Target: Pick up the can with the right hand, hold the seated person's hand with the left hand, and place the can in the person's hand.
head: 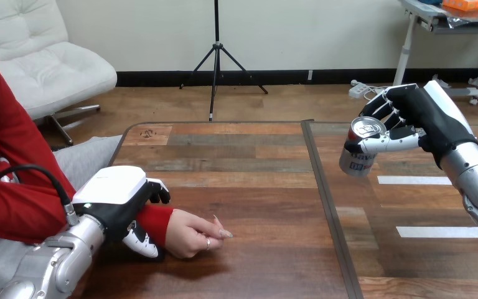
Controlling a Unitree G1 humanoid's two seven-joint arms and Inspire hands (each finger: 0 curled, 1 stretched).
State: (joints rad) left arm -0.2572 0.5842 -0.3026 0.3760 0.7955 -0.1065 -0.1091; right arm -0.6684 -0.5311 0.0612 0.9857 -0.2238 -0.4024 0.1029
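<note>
A silver can [359,148] with blue print hangs tilted above the table's right half, its top toward me. My right hand [404,118] is shut on it, fingers and thumb curled round its body. At the lower left my left hand [113,198] is still open around the red-sleeved wrist [155,222] of the person, with fingers over the top and the thumb beneath. The person's hand [193,233] rests on the table just right of my left hand, fingers loosely curled, holding nothing. A wide stretch of table separates the can from that hand.
The wooden table [249,180] has a dark seam [327,205] running front to back right of centre. Two white tape strips [414,180] lie on its right part under my right forearm. The person sits at the left side.
</note>
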